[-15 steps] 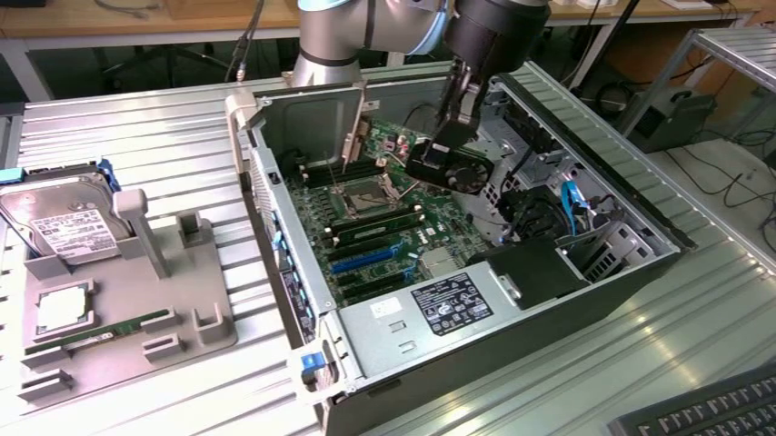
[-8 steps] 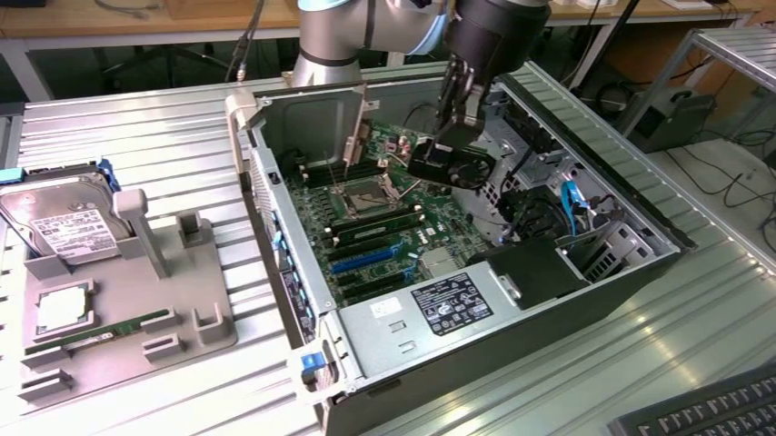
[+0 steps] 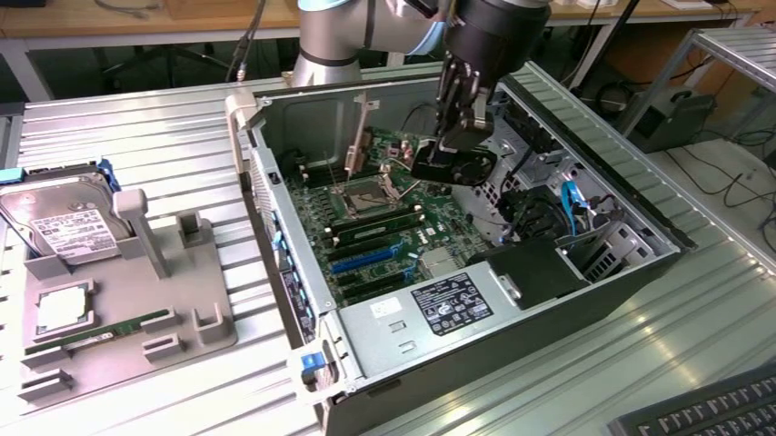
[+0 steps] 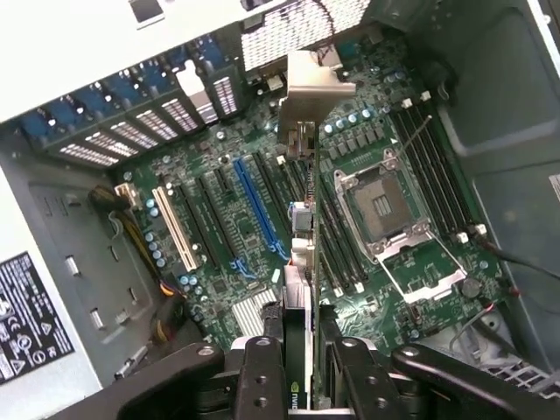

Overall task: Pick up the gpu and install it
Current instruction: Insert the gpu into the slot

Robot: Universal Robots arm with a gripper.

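Close up, the gripper (image 4: 302,354) has its jaws clamped on the gpu (image 4: 304,254). It holds the card on its edge over the green board (image 4: 219,219) inside the open computer case (image 3: 582,300), silver bracket (image 4: 308,92) pointing away.

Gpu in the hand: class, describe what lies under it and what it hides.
Under the gpu, held by the hand, lies the motherboard, with a blue slot and an empty socket either side. The strip directly beneath the card is covered.
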